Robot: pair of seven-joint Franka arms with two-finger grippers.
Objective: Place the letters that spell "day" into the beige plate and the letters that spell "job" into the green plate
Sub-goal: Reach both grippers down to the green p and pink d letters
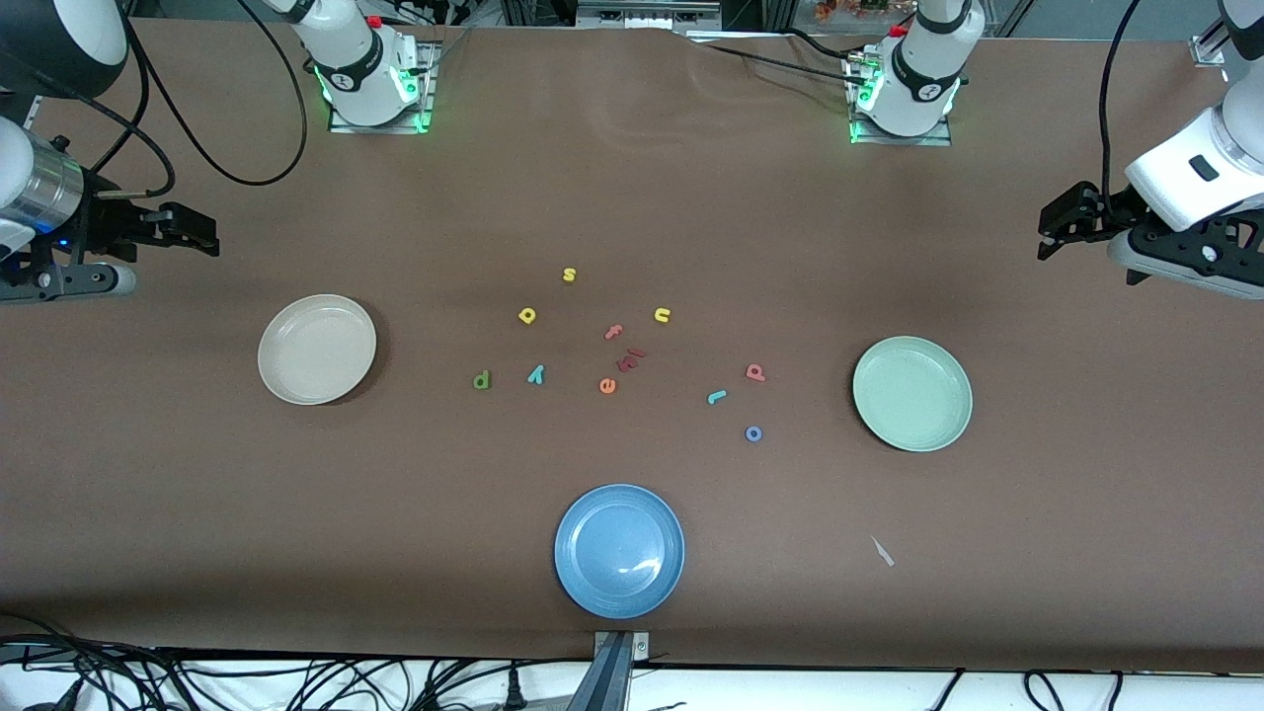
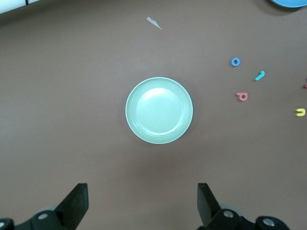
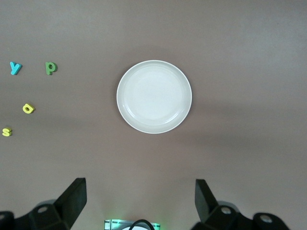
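My left hand (image 1: pixel 1049 237) and right hand (image 1: pixel 202 235) hang open at the counter's (image 1: pixel 632 197) ends. Between the beige plate (image 1: pixel 317 349) and green plate (image 1: pixel 912 393), foam letters lie scattered; a blue plate (image 1: pixel 619 550) sits nearer the camera.

A robotics lab, this: two white arm bases (image 1: pixel 373 74) bolted along one edge of the brown-covered worktop (image 1: pixel 632 197), green status lights glowing, black cables (image 1: pixel 296 681) tangled along the opposite edge.

glossy blue plate (image 1: pixel 619 592), matt brown table (image 1: pixel 395 513)
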